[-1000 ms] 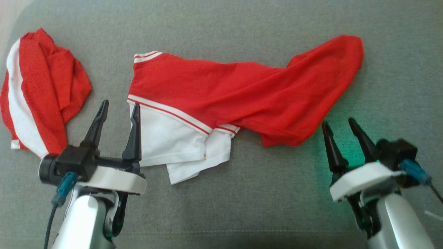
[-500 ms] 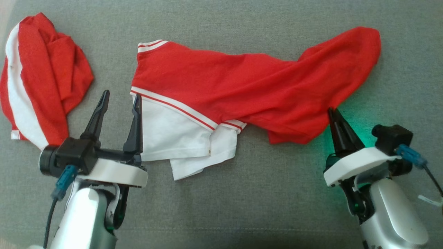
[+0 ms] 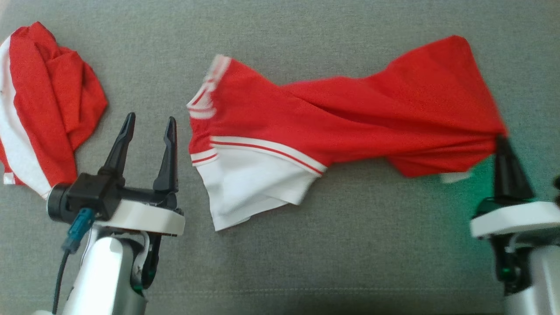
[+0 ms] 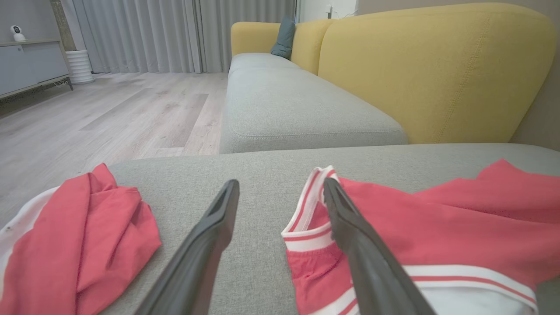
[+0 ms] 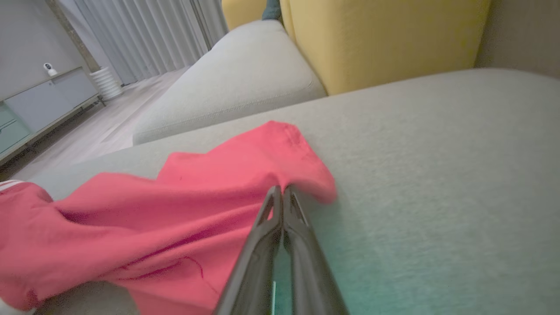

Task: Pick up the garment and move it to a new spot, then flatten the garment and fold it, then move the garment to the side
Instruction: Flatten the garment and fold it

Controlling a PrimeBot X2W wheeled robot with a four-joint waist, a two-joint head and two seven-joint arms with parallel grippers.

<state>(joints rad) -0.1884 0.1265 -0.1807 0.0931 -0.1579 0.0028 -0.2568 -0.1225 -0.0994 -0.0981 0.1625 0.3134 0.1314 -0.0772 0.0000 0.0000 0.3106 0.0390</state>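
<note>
Cloth [image 3: 48, 100], crumpled red and white, lies far left on the grey cushion [image 3: 306, 262]. Next, the left gripper [image 3: 151, 117] hovers with fingers spread, empty. Just right of it the garment [image 3: 341, 118] stretches across the cushion, its red end pinched tight in the right gripper [image 3: 501, 142].

Left gripper [image 3: 150, 117]: lower left of the head view, on a pale forearm; long dark fingers point up, jaws spread wide. Right gripper [image 3: 502, 142]: lower right, fingers upright, jaws pressed together, pinching the garment [image 3: 350, 113] edge.
</note>
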